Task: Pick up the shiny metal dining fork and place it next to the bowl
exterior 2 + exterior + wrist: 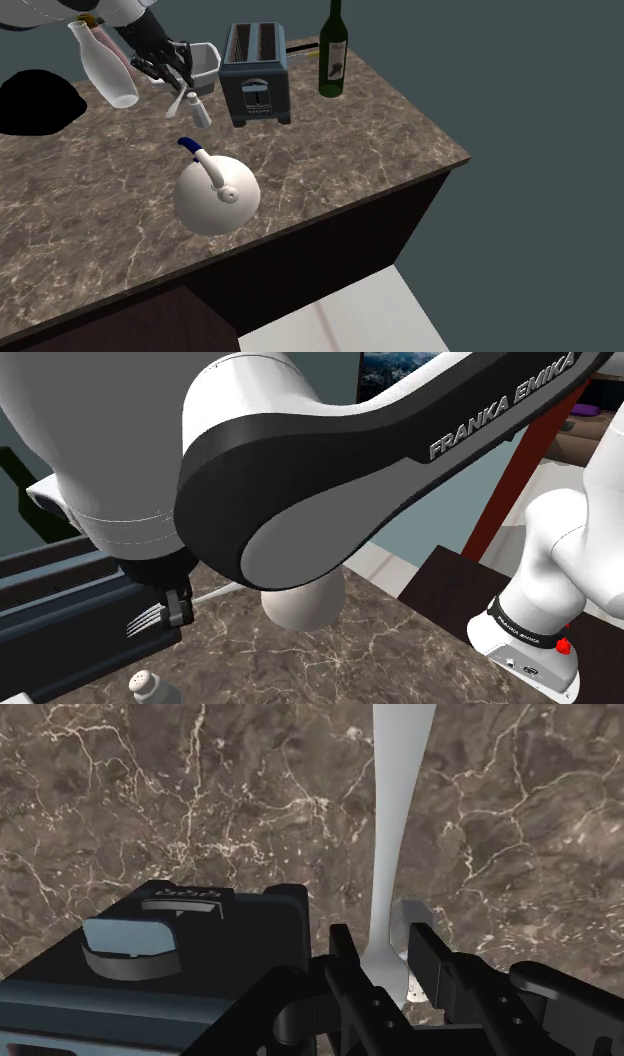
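Note:
My black gripper (386, 952) is shut on the neck of a pale grey fork (397, 814), and the long handle runs away from the fingers above the brown marbled counter (180, 794). In the shoulder view the gripper (178, 605) hangs above the counter with the fork's tines (146, 618) sticking out towards that view's left. In the second exterior view the gripper (162, 66) hovers at the far left of the counter, right in front of a white bowl-like container (207, 58). The fork's handle (177, 102) slants down from the hand there.
A dark toaster (255, 70) stands right of the bowl, close beside the gripper (170, 964). A white kettle (216, 196) with a blue handle sits mid-counter. A small shaker (200, 110), a clear bottle (103, 66) and a green wine bottle (333, 50) stand nearby. The counter edge (330, 205) drops to the floor.

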`<state>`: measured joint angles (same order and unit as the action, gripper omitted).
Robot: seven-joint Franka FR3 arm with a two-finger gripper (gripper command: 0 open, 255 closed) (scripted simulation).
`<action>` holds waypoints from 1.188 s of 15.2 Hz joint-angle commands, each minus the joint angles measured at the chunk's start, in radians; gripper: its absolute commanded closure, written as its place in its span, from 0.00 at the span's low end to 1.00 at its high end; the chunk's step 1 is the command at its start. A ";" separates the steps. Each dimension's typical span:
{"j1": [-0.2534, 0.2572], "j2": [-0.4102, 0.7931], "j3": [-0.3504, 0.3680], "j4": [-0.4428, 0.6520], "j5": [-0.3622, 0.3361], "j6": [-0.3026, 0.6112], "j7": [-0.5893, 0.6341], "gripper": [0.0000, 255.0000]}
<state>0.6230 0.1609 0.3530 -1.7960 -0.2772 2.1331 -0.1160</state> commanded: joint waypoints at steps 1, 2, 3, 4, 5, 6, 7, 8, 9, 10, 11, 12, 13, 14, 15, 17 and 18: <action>0.032 0.010 0.018 0.013 -0.016 -0.015 0.055 1.00; 0.047 0.020 0.026 0.027 -0.026 -0.024 0.079 1.00; 0.063 0.031 0.033 0.041 -0.035 -0.035 0.104 1.00; 0.080 0.043 0.040 0.057 -0.044 -0.045 0.128 1.00; 0.097 0.056 0.048 0.074 -0.054 -0.057 0.152 1.00; 0.114 0.070 0.055 0.093 -0.064 -0.068 0.176 1.00; 0.131 0.085 0.061 0.113 -0.075 -0.081 0.200 1.00; 0.150 0.101 0.067 0.135 -0.085 -0.094 0.223 1.00; 0.169 0.118 0.072 0.157 -0.095 -0.108 0.245 1.00; 0.188 0.136 0.078 0.182 -0.106 -0.122 0.267 1.00; 0.208 0.155 0.082 0.208 -0.117 -0.137 0.289 1.00; 0.229 0.175 0.086 0.236 -0.128 -0.152 0.310 1.00; 0.250 0.196 0.089 0.265 -0.139 -0.168 0.330 1.00; 0.272 0.218 0.093 0.297 -0.150 -0.185 0.349 1.00; 0.294 0.241 0.095 0.330 -0.161 -0.203 0.368 1.00; 0.342 0.291 0.098 0.403 -0.182 -0.241 0.403 1.00; 0.359 0.308 0.099 0.429 -0.190 -0.254 0.413 1.00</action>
<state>0.9591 0.4417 0.4516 -1.4117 -0.4559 1.9031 0.2838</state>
